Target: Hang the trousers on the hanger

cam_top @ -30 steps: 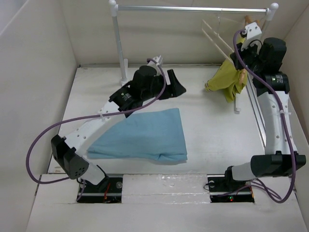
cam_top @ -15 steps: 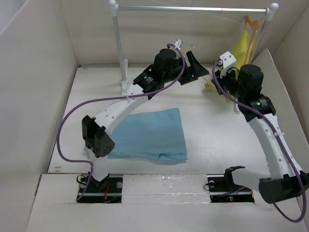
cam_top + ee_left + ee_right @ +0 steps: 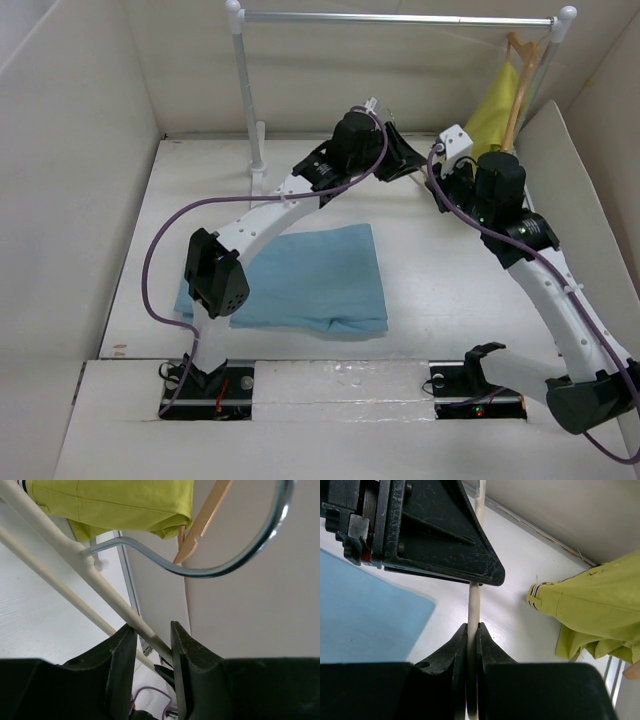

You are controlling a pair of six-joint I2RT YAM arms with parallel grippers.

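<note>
Not much of the job is done. The trousers point(image 3: 310, 275) lie folded flat on the counter point(image 3: 430, 290), near the front and left of centre, with neither arm touching them. The hanger point(image 3: 75, 555) is off the rail point(image 3: 400, 17) and held in the air behind the trousers, near the back middle. The right tool point(image 3: 472, 627) is clamped tight on one of its thin cream bars. The left tool point(image 3: 152, 630) straddles another bar just below the metal hook, jaws partly apart, and I can't see them pinching it yet. Getting the trousers onto the hanger is, as I read it, all still to come.

A second ago the right arm was up at the rail's far right end and the left tool hung just behind the trousers. Half a second ago the left jaws gaped wide just short of the hanger. Now they have narrowed around its bar, and the two tools sit close together. The trousers have not shifted.
</note>
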